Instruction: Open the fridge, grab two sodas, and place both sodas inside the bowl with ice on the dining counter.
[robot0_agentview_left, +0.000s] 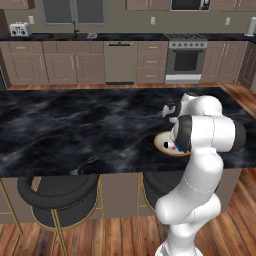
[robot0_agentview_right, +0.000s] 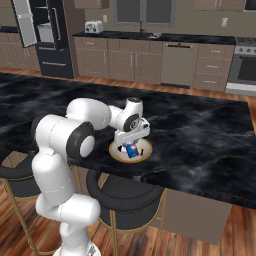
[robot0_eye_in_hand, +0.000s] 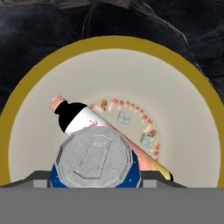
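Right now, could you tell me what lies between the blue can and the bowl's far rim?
In the hand view, the bottle lies on its side beyond the can, then two ice cubes and bare bowl.

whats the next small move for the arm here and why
Probably open the tool and let the can go, then lift straight up. The can stands upright right under the hand, already over the bowl, with the bottle lying on its side in the bowl beside it. Whether the can's base has touched down is hidden, so a slight lowering first may be safer.
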